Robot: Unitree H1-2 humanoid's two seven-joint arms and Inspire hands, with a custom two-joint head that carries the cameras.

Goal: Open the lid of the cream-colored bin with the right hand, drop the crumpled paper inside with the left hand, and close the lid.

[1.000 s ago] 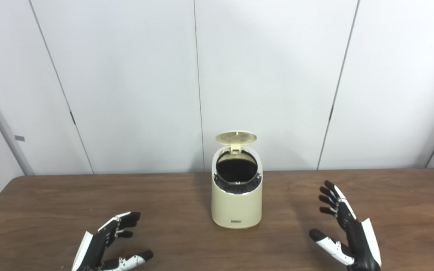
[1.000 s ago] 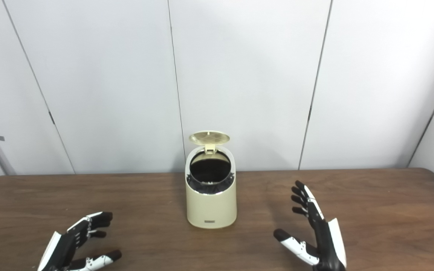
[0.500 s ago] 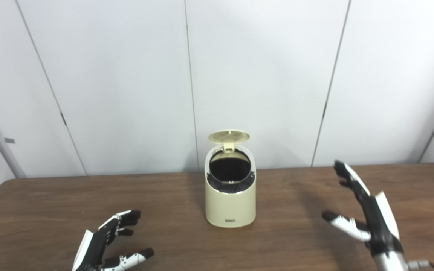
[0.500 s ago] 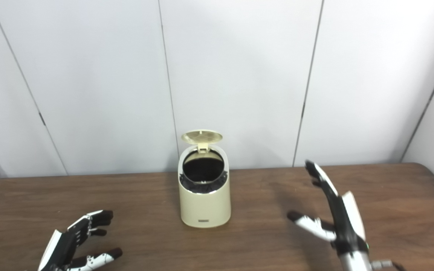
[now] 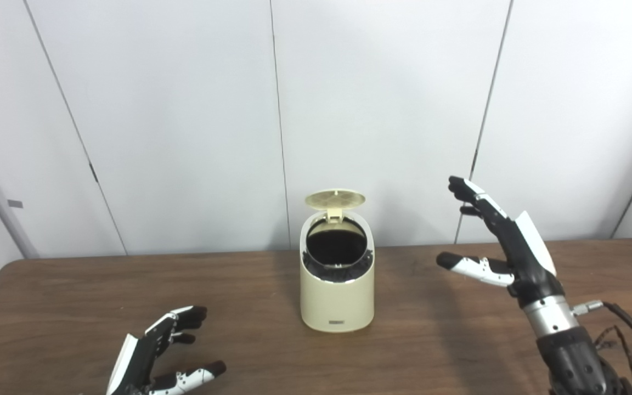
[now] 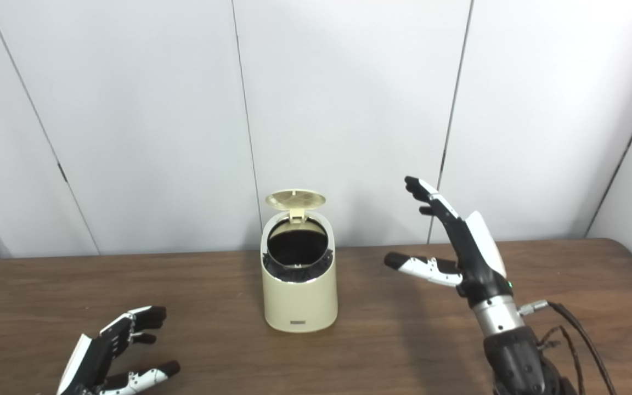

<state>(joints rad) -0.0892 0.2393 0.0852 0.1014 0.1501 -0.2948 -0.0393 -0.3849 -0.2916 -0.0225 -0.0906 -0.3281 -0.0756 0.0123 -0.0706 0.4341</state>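
Right hand (image 5: 505, 247) raised beside cream-colored bin (image 5: 337, 296), fingers spread, holding nothing. Left hand (image 5: 154, 359) low over table (image 5: 47, 307), fingers apart, empty. Lid (image 5: 335, 198) up.

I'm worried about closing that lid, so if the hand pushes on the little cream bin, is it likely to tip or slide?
The cream bin looks like light plastic, taller than wide, so it may tip. Its raised lid sits high; pressing there could rock it backward.

Cream bin (image 5: 337, 299), black inside; brown wood-grain table (image 5: 63, 307); black-white robot hand (image 5: 505, 241).
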